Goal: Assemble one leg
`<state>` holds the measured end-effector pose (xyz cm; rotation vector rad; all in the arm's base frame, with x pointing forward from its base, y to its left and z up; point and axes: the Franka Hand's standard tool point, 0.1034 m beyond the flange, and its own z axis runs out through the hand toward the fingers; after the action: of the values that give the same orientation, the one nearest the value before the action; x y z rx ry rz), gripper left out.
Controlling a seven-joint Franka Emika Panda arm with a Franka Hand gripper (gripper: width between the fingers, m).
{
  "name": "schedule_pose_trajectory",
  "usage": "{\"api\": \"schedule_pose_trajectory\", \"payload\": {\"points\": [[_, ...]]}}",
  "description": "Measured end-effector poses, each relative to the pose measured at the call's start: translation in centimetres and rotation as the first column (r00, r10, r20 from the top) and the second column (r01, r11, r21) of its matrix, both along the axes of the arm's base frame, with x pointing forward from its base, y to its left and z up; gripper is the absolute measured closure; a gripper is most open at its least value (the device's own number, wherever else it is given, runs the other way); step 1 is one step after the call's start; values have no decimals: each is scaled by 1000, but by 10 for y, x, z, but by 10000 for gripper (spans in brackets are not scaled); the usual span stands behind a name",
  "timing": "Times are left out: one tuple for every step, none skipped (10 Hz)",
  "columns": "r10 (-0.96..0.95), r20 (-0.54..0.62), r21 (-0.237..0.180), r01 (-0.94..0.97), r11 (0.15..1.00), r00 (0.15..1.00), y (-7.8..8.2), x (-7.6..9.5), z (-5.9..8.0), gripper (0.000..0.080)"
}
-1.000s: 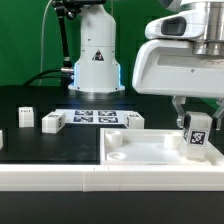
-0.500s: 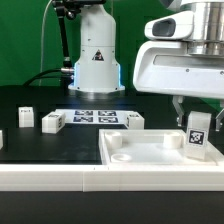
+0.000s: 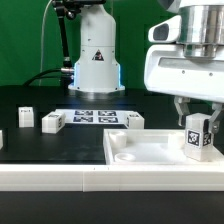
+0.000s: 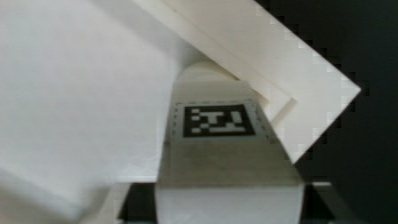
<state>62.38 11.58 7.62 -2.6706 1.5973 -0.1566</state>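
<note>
My gripper (image 3: 196,118) is shut on a white leg (image 3: 197,137) with a black-and-white tag on its face. It holds the leg upright over the near corner, at the exterior view's right, of the large flat white square piece with raised rim (image 3: 150,150). In the wrist view the leg (image 4: 221,140) runs out from between the dark fingers (image 4: 143,200) and its tip sits at the piece's corner (image 4: 294,95). I cannot tell whether the leg's tip touches the piece.
Four more white pieces lie on the black table: three at the exterior view's left, one (image 3: 134,120) behind the square piece. The marker board (image 3: 96,116) lies before the robot base (image 3: 95,65).
The gripper and the leg have turned. The square piece has shifted slightly to the exterior view's right.
</note>
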Motion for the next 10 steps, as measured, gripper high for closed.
{"api": "schedule_pose_trajectory", "payload": {"points": [[-108, 3, 10, 108, 994, 994, 0, -1, 0, 506], [-285, -2, 35, 284, 958, 959, 2, -2, 0, 506], [-354, -7, 49, 354, 934, 935, 2, -2, -1, 506], [-420, -11, 59, 420, 906, 908, 2, -2, -1, 506], [-439, -13, 61, 439, 896, 898, 2, -2, -1, 506], [-448, -13, 62, 447, 892, 894, 2, -2, -1, 505], [-430, -12, 60, 430, 901, 903, 2, -2, -1, 505], [-384, -9, 56, 384, 922, 923, 2, -2, -1, 336], [-334, -2, 53, 334, 941, 943, -1, 0, -1, 194], [-320, 6, 54, 320, 946, 947, 1, 0, -1, 163]]}}
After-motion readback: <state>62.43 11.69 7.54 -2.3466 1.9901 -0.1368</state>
